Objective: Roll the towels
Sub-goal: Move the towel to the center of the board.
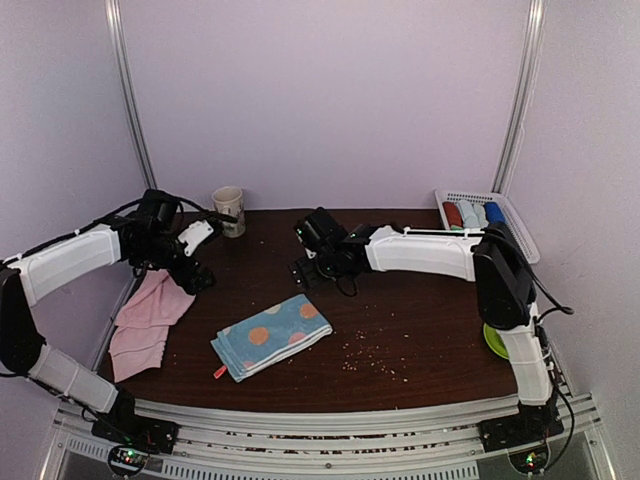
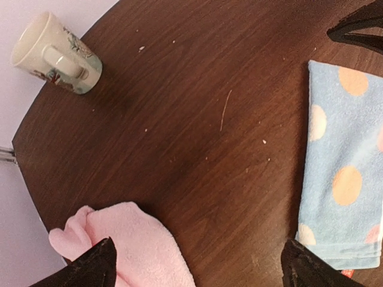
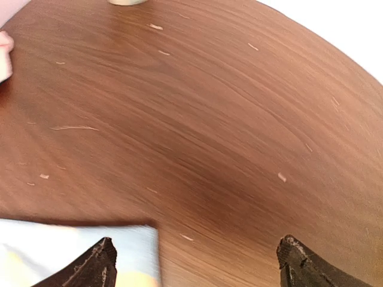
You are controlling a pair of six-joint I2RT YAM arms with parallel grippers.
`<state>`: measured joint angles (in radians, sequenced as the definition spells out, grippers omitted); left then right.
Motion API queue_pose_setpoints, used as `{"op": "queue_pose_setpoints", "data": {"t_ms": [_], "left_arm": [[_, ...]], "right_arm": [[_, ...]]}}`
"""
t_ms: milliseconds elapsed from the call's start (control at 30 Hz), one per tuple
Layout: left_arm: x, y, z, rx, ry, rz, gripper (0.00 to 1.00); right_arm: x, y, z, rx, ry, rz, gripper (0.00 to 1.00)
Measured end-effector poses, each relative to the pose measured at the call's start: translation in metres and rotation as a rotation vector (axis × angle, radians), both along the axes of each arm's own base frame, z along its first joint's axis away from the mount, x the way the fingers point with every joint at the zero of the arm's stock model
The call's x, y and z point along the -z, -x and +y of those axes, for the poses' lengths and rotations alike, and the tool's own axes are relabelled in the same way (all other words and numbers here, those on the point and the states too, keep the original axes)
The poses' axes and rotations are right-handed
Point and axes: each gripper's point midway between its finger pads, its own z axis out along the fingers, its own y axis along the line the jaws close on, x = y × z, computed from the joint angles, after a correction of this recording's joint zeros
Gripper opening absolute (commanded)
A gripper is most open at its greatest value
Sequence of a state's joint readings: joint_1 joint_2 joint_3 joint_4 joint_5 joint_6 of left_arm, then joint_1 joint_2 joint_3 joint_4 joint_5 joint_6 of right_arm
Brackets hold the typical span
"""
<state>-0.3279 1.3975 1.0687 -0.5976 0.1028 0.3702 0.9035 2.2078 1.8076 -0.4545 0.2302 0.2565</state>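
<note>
Visibly, left gripper (image 2: 200,244) and right gripper (image 3: 197,241) gape wide, empty.

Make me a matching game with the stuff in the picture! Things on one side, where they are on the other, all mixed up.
Things:
1. mug
2. dotted blue towel
3. pink towel
4. white basket

Places:
A. at the left edge of the table
B. far right corner
C. at the back, near the wall
D. middle of the table

Pairs: 1-C, 2-D, 3-A, 4-B
</note>
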Motion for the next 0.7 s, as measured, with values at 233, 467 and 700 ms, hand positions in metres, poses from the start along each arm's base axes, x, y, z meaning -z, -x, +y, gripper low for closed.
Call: {"op": "queue_pose_setpoints", "data": {"t_ms": [233, 467, 700], "left_arm": [[0.002, 0.036, 0.025, -0.032, 0.011, -0.038, 0.98], [-0.006, 0.039, 0.028, -0.038, 0.023, -0.084, 0.98], [-0.004, 0.041, 0.029, -0.041, 0.027, -0.092, 0.98]], "right_arm": [[0.03, 0.016, 0.047, -0.145, 0.09, 0.044, 0.93], [0.066, 0.032, 0.041, -0.166, 0.199, 0.092, 0.95], [0.067, 0.009, 0.008, -0.009, 0.222, 0.062, 0.95]]}}
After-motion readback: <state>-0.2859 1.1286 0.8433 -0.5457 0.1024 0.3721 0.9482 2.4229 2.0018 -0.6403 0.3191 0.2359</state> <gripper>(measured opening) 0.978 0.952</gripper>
